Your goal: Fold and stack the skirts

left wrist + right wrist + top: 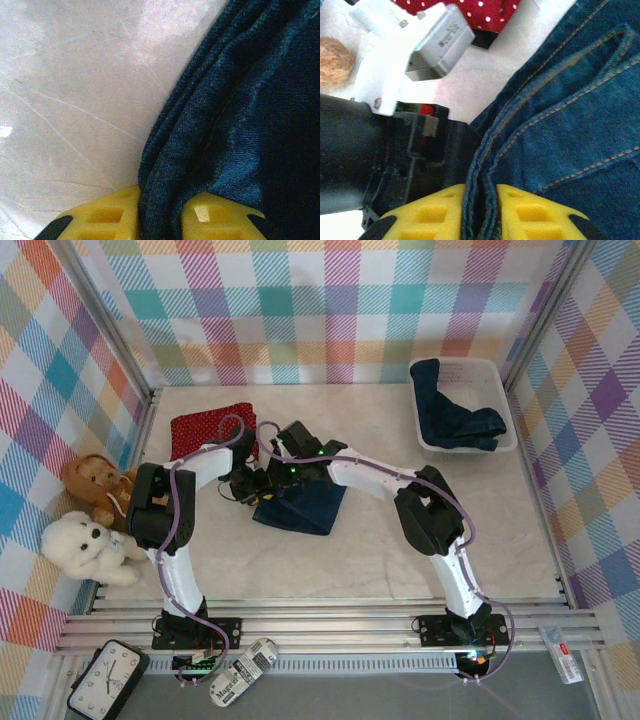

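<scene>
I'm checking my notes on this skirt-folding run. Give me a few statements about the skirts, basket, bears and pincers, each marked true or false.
1. The denim skirt on the table has cloth pinched in both the left pincer and the right pincer. True.
2. The red dotted skirt lies in the basket. False: it lies on the table; the basket holds a dark blue garment.
3. A brown teddy bear and a white teddy bear sit at the left edge. True.
4. The denim skirt is stacked on the red dotted skirt. False: they lie apart.
</scene>
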Robot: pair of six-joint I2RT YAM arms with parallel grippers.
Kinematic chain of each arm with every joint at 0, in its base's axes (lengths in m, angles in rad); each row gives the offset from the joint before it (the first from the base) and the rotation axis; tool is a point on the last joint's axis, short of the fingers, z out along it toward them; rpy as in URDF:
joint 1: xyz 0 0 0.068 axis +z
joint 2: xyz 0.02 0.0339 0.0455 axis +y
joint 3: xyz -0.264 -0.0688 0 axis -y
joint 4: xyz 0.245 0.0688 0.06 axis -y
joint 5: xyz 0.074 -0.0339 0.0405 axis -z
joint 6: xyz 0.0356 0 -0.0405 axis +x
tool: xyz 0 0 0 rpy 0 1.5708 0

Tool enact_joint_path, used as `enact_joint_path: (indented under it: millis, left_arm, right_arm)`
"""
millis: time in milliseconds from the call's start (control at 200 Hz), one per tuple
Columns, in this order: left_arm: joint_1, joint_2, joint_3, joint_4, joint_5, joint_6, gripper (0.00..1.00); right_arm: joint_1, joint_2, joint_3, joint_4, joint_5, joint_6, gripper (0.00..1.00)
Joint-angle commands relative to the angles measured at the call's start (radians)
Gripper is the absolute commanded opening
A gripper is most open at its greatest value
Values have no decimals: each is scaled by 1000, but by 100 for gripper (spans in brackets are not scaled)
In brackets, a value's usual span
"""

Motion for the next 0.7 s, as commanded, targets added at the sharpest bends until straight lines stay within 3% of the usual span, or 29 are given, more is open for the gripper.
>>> enact_joint_path:
  millis: [0, 90, 185, 415, 485, 615, 695]
  left_arm:
    - [10, -26, 8, -14, -21, -7, 23]
    - [15, -33, 9, -20, -27, -3, 23]
    - [17, -38, 10, -26, -31, 3, 23]
    - [27, -91, 26, -92, -84, 35, 30]
    - [27, -131, 35, -133, -128, 50, 36]
    - [29, -225, 50, -223, -269, 71, 40]
    - [29, -281, 56, -254, -328, 69, 40]
  right_arm:
    - [19, -66, -60, 53, -106, 22, 35]
    - [0, -121, -101, 106, -119, 32, 42]
    - [-30, -198, -170, 175, -135, 30, 58]
    - [-144, -298, -295, 195, -36, 23, 61]
    - [-187, -289, -305, 184, -32, -14, 57]
    - [-250, -238, -284, 154, -31, -122, 31]
    - [-272, -184, -217, 96, -79, -200, 23]
